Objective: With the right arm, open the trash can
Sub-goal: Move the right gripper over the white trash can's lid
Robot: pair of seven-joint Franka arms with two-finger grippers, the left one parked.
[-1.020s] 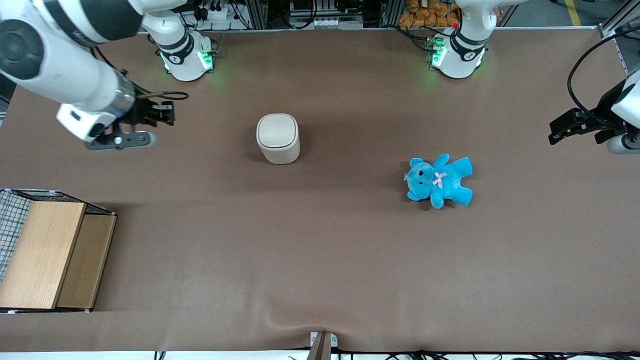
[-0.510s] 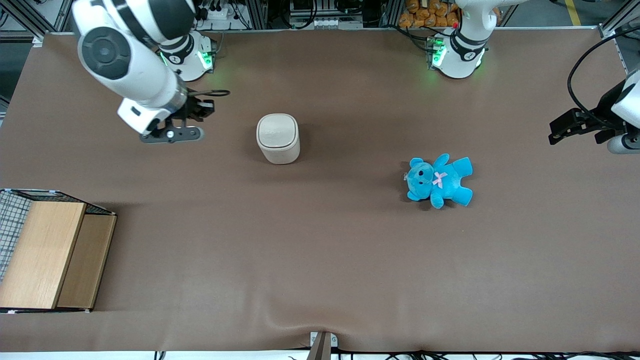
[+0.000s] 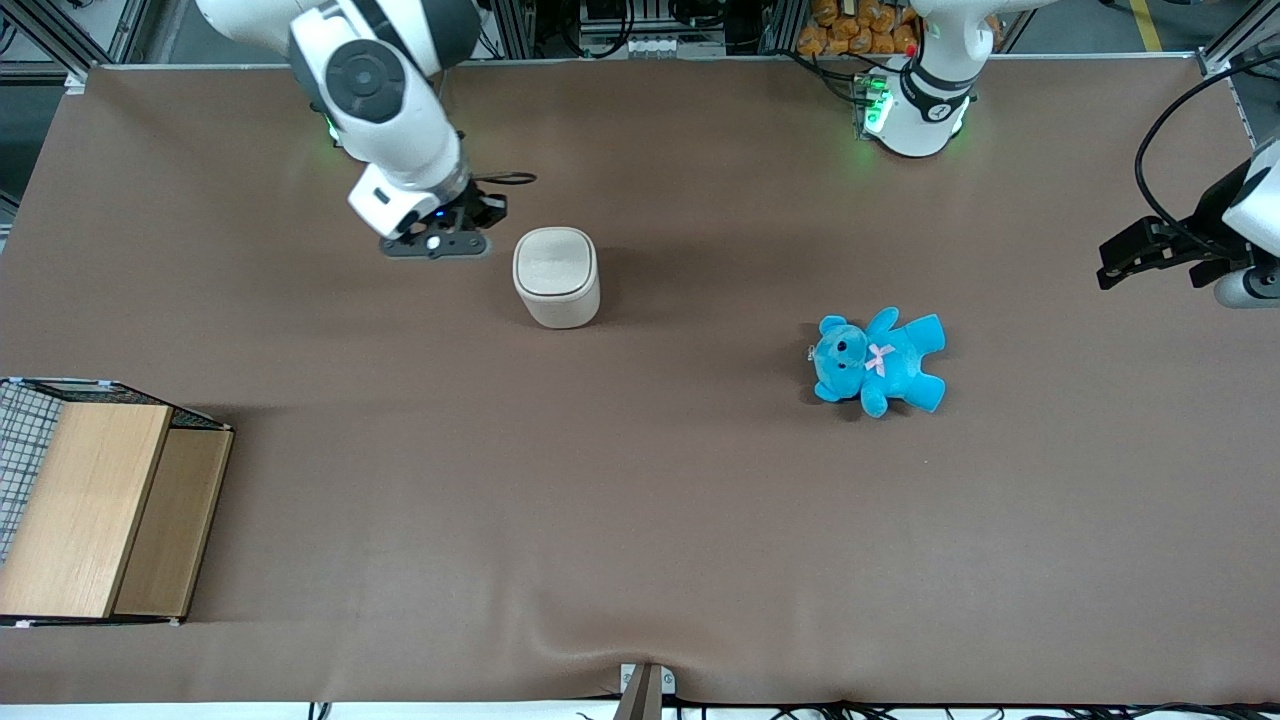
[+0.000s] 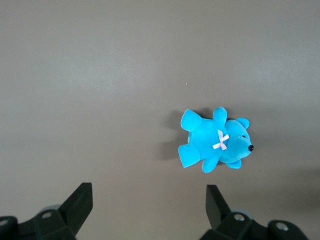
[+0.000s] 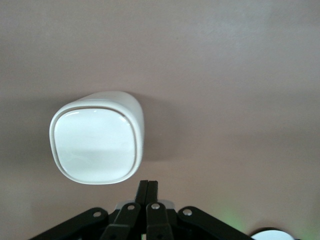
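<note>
The trash can (image 3: 556, 276) is a small cream-white rounded-square bin with its flat lid down, standing on the brown table. It also shows in the right wrist view (image 5: 97, 144), lid closed. The right arm (image 3: 385, 95) reaches over the table from its base. My gripper (image 3: 478, 222) hangs beside the trash can, toward the working arm's end, a little farther from the front camera and apart from it. In the right wrist view the gripper (image 5: 148, 184) is shut and empty, its fingers pressed together just off the bin's edge.
A blue teddy (image 3: 878, 361) lies on the table toward the parked arm's end; it also shows in the left wrist view (image 4: 215, 141). A wooden box with wire mesh (image 3: 95, 505) stands at the working arm's end, near the front edge.
The right arm has swung from the working arm's end of the table toward the trash can; the gripper now hangs right beside it. The trash can and teddy have not moved.
</note>
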